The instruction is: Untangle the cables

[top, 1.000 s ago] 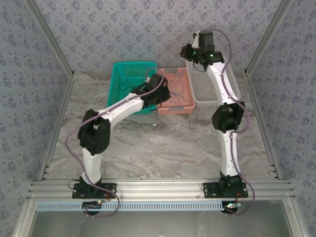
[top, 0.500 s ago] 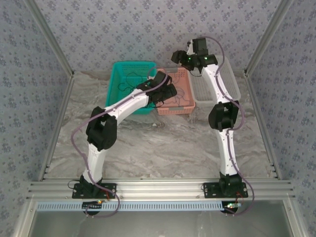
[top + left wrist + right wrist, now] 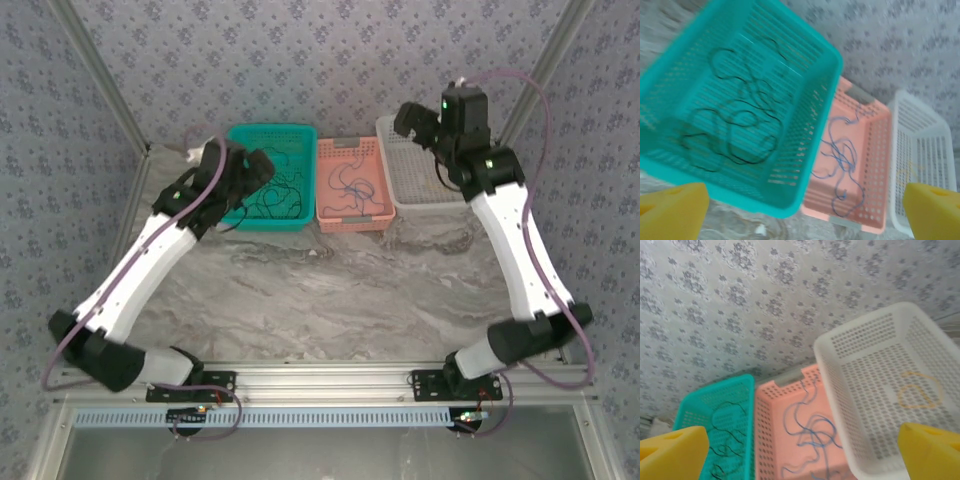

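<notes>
Along the far edge of the marble-patterned table (image 3: 340, 290), three slotted baskets are lined up side by side, their walls touching or nearly so. Black cables (image 3: 732, 122) are seen in loose, overlapping loops on the floor of the teal basket (image 3: 270, 130) at the left. Blue cables (image 3: 805, 425) are spread in thin curls inside the pink basket (image 3: 350, 225) in the middle. One pale yellowish cable (image 3: 916, 388) is laid in a small double loop in the white basket (image 3: 420, 205) at the right.

The left gripper (image 3: 802, 212) is held above the near left corner of the teal basket, its yellow fingers (image 3: 670, 210) set wide apart with nothing between them. The right gripper (image 3: 802, 452) is raised over the white basket, angled toward the far wall, and its yellow fingers (image 3: 930, 450) are likewise spread wide and nothing is gripped. No cable is touched by either gripper.
</notes>
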You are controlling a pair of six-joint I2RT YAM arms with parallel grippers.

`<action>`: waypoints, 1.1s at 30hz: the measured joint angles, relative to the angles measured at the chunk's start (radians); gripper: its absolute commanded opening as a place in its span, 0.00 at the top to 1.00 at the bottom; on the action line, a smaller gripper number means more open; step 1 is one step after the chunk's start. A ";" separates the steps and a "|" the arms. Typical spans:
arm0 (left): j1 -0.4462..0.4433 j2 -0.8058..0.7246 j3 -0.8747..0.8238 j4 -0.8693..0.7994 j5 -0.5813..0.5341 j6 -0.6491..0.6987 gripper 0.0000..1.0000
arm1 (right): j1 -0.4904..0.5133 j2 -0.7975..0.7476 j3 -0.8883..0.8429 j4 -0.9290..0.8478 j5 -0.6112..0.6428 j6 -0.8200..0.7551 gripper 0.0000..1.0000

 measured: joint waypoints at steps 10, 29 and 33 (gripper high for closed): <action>0.062 -0.198 -0.404 -0.159 -0.154 0.013 0.01 | -0.268 -0.466 -0.917 0.140 0.054 0.006 0.01; 0.388 -0.158 -0.956 0.840 -0.243 0.711 0.01 | -0.347 0.010 -1.286 1.114 0.003 -0.426 0.01; 0.467 -0.010 -0.966 1.046 -0.159 0.773 0.01 | -0.324 0.046 -1.307 1.260 -0.076 -0.469 0.01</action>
